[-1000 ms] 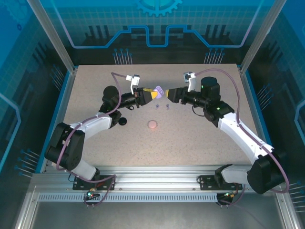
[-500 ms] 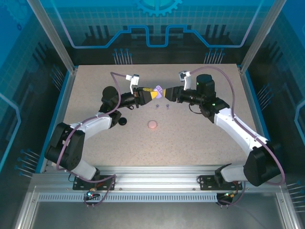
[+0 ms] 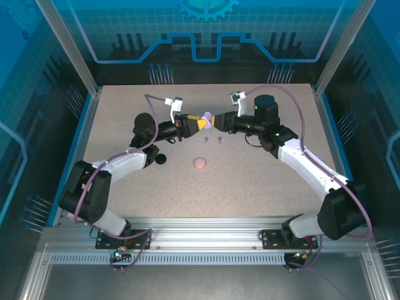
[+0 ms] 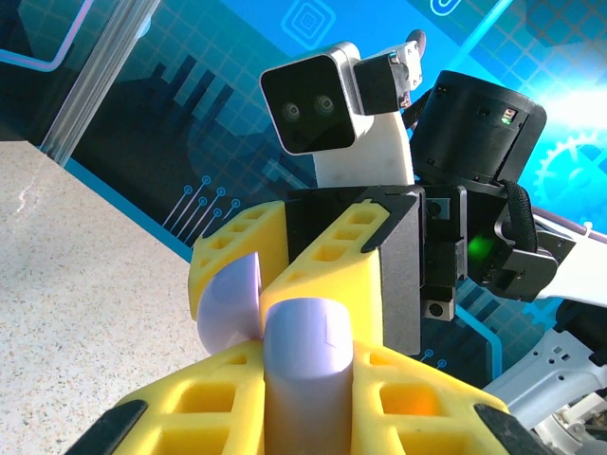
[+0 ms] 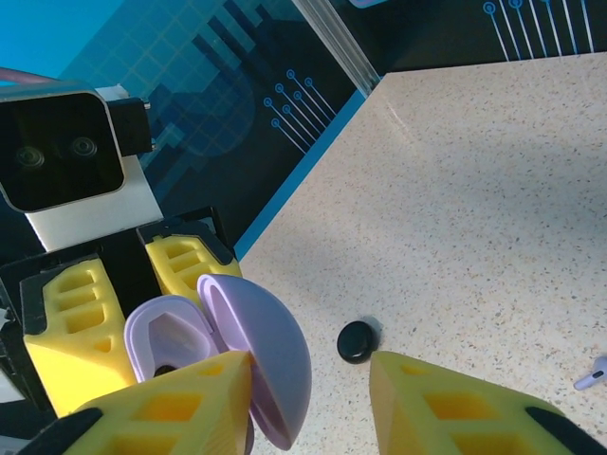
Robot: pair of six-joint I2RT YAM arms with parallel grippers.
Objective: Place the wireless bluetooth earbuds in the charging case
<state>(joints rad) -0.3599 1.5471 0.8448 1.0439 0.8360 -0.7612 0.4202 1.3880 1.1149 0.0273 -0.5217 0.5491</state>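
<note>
Pinches the purple charging case [image 5: 171, 336] by its base in the left gripper [image 3: 201, 121], clamped tight on it and raised off the table [image 3: 250, 187]. Faces it nose to nose with the right gripper [image 5: 308, 374], jaws parted, with the open lid [image 5: 261, 351] against the inner face of one finger and well clear of the other. Finds the two purple earbuds [image 3: 219, 140] lying on the table beneath the meeting fingertips and a little to their near side, apart from each other and touched by neither gripper. Probably handle as light, hard, glossy plastic, apt to squirt out of a hard pinch or to roll on the rounded head. Best taken gently across the stem or the flatter sides of the bud, keeping the lower end free for the socket. Looks thin at the hinge, so calls for no levering against the lid.
</note>
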